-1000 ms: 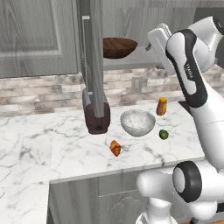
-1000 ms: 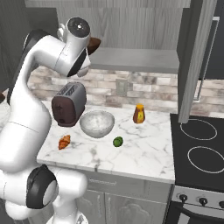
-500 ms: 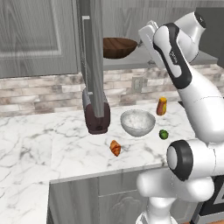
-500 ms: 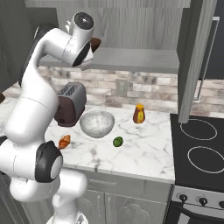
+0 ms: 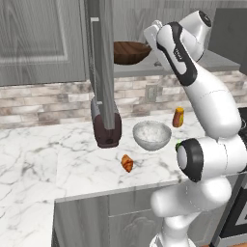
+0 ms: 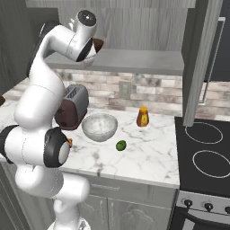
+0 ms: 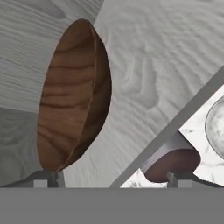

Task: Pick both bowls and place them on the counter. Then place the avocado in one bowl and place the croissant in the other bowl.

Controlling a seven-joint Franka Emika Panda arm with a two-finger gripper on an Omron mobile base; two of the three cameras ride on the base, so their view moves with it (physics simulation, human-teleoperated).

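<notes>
Hand view shows wooden bowl [image 7: 72, 96] in profile — left base view, croissant [image 5: 127, 163].

The arm [image 5: 212, 111] is glossy white, built from thick rounded segments. Some joints have a dark grey to black ring with a round grey cap in it. A black band [image 5: 179, 58] runs along one upper link. The base is a white rounded column.
</notes>
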